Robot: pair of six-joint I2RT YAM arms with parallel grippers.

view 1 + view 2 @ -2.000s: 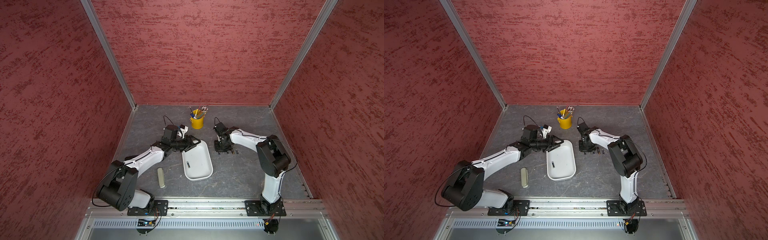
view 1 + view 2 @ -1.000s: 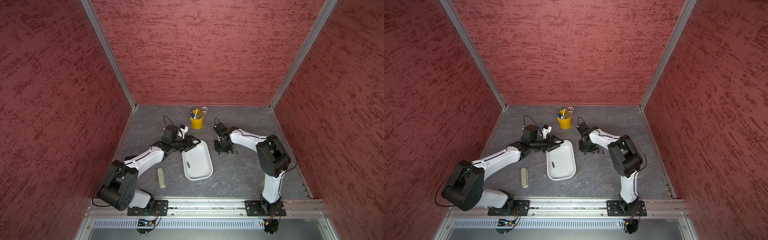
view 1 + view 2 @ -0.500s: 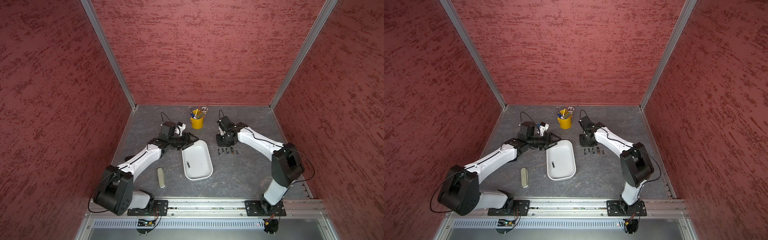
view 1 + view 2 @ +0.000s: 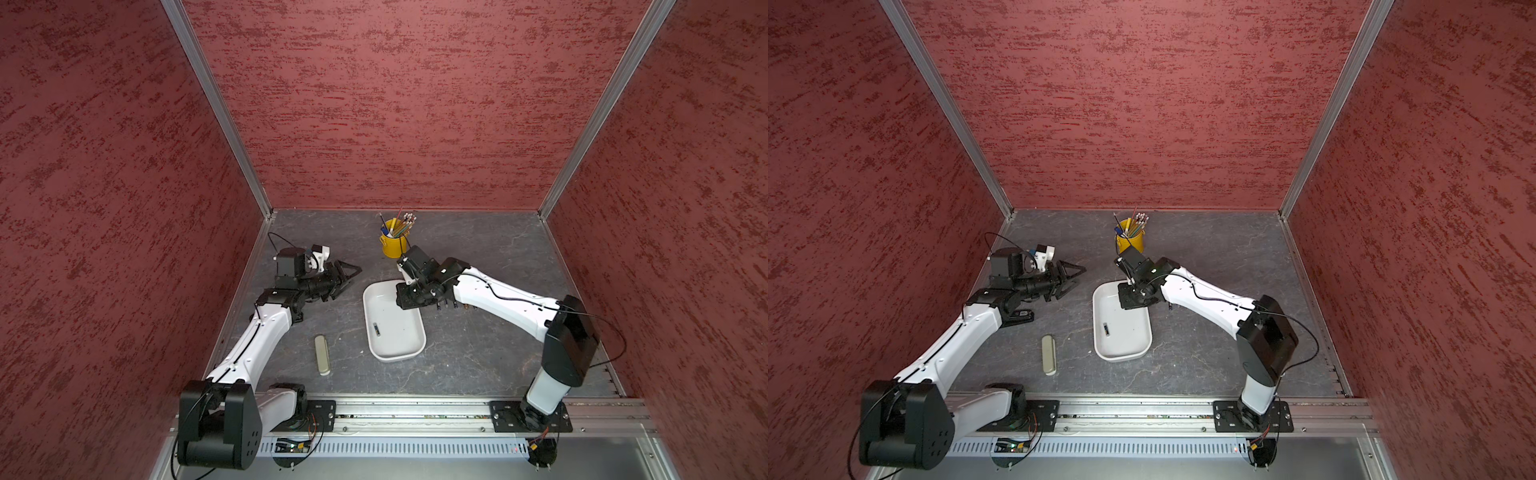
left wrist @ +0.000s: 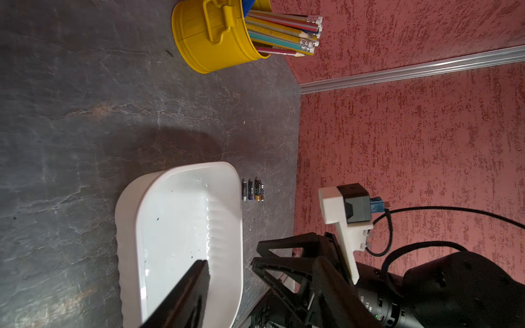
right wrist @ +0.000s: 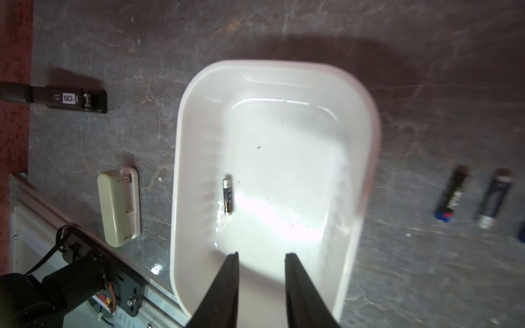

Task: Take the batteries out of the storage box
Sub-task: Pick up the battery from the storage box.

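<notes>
One battery point(image 6: 228, 198) lies flat in the storage box point(image 4: 397, 338), close to the long wall on the left-arm side. Five batteries point(image 5: 252, 190) sit in a row on the counter point(image 4: 478, 353) just beside the box, right-arm side. Mostly done by my read: six visible, can't spot a seventh. Right gripper point(image 6: 262, 254) hovers over the box's far end, fingers apart, nothing between them. Left gripper point(image 4: 349, 280) is off to the side, clear of the box, fingers spread, empty. Looks like one pick to go.

white "50" label on a black bar point(image 6: 68, 98), battery point(image 6: 228, 198) print illegible
</notes>
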